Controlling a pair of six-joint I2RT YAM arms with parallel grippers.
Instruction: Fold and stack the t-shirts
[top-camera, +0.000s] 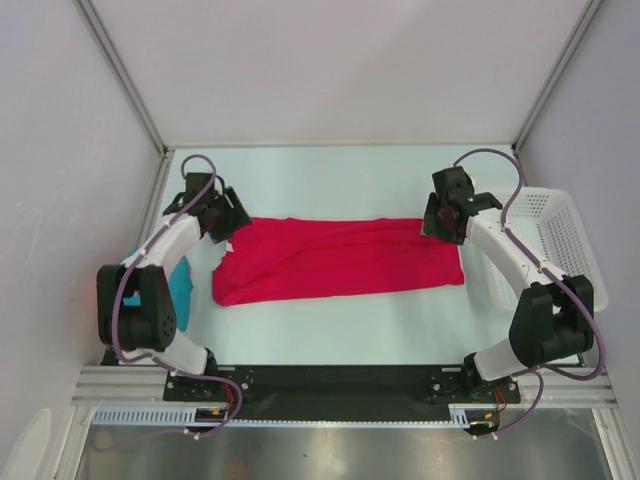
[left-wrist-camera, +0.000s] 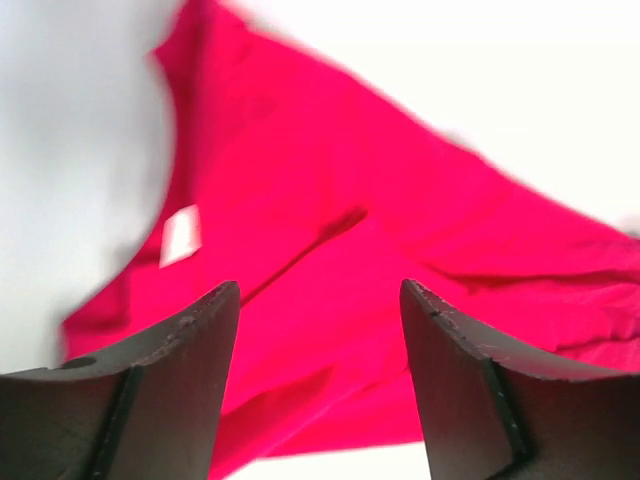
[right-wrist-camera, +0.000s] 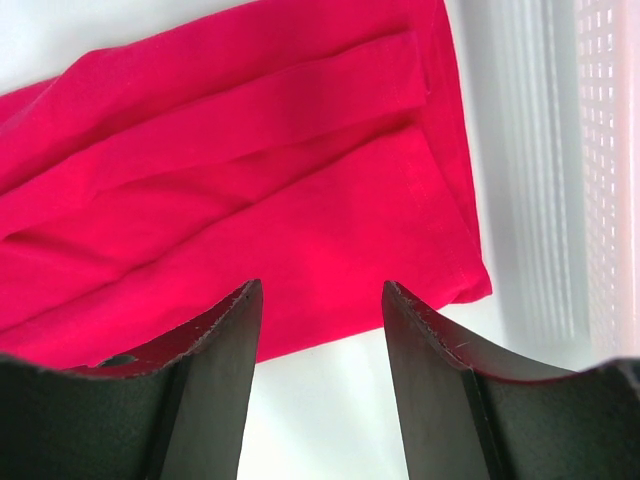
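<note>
The left gripper (left-wrist-camera: 320, 335) stood released. Its two dark jaws were spread apart at the bottom of the left wrist view with nothing caught between them. Through the gap and above it lay the crimson-pink t-shirt (left-wrist-camera: 340, 220), blurred. A small white tag (left-wrist-camera: 180, 235) showed near its left edge, in the middle left of that frame. In the top view this gripper (top-camera: 230, 228) sat at the left end of the shirt, at the upper corner of the cloth.

The right gripper (right-wrist-camera: 322, 335) was released as well, its jaws parted and empty at the bottom of the right wrist view. Behind them the shirt (right-wrist-camera: 230, 190) filled the left and centre of the frame, folded in long layers, its straight end edge running down towards the lower right. In the top view this gripper (top-camera: 438, 226) hung at the shirt's right end, near the upper corner.

The crimson-pink t-shirt (top-camera: 340, 260) lay as a long band across the middle of the table (top-camera: 330, 180), between the two grippers. A teal-blue t-shirt (top-camera: 182, 290) showed at the left edge, partly hidden by the left arm. A white mesh basket (top-camera: 555, 235) stood at the right edge, apart from the crimson shirt.
</note>
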